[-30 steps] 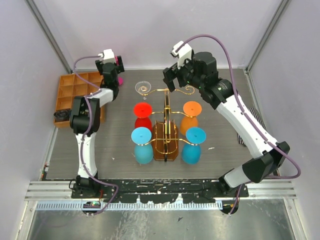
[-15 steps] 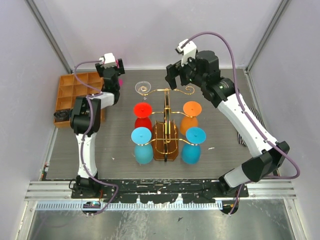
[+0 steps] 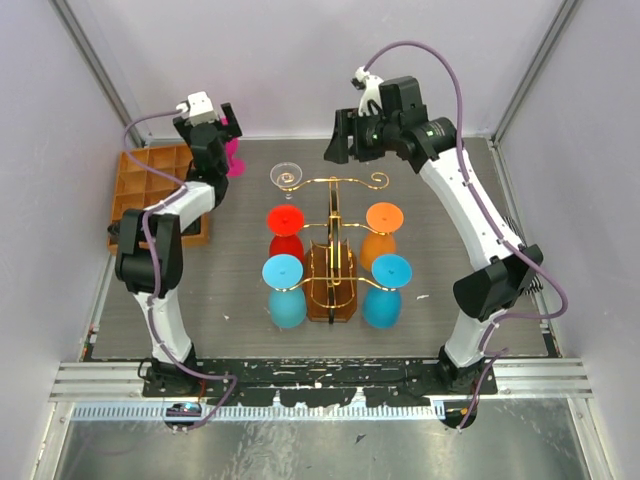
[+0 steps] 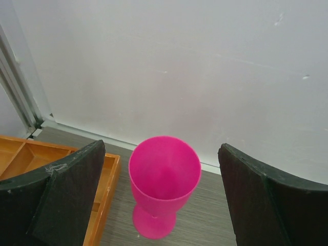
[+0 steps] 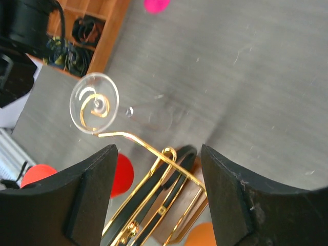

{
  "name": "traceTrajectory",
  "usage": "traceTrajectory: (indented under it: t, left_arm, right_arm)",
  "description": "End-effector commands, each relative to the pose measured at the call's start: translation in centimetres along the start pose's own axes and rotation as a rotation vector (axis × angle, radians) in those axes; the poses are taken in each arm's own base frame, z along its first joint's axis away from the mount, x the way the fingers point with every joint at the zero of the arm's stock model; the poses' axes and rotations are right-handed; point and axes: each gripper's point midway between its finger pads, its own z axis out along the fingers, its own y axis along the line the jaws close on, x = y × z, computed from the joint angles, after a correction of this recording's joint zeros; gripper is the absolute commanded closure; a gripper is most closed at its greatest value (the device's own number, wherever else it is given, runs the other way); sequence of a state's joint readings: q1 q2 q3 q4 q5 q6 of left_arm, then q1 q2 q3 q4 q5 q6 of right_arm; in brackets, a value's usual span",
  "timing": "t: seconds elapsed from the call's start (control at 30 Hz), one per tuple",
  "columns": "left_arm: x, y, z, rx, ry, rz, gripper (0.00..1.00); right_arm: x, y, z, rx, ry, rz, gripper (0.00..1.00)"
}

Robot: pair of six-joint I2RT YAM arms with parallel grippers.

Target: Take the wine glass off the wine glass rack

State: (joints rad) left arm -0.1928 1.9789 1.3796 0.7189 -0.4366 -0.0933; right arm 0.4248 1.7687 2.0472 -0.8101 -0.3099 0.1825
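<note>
Left jaws wide, empty, flanking upright pink glass (image 4: 164, 171). Right jaws wide, empty, right of clear glass (image 5: 95, 110) hanging at rack's (image 3: 331, 300) 11 o'clock.

We see bright, soft light all over the top view, with no hard glare on the white walls. The grey metal sheet (image 3: 300, 450) at 6 o'clock looks darker. In the left wrist view the pink plastic wine glass (image 4: 164, 179) is sharp and has a faint shadow at its foot. The black fingers (image 4: 56, 200) at 8 and 4 o'clock look a bit soft. In the right wrist view the gold wire wine glass rack (image 5: 166, 152) shines. At 10 o'clock the clear wine glass (image 5: 82, 105) is faint.
</note>
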Motion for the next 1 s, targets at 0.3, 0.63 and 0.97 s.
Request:
traceTrajectory:
  t: [0.3, 0.63, 0.97]
  left_arm:
    - [-4.4, 0.1, -4.9, -0.006, 0.185, -0.120, 0.02]
    - [-5.6, -0.4, -9.9, 0.082, 0.330, -0.169, 0.02]
    - [-6.4, -0.5, -13.5, 0.146, 0.391, -0.203, 0.02]
  right_arm:
    - [2.6, 5.6, -0.8, -0.319, 0.145, 0.216, 0.36]
    - [2.5, 5.4, 3.2, -0.340, 0.171, 0.231, 0.43]
    - [2.6, 5.6, 6.0, -0.365, 0.169, 0.246, 0.47]
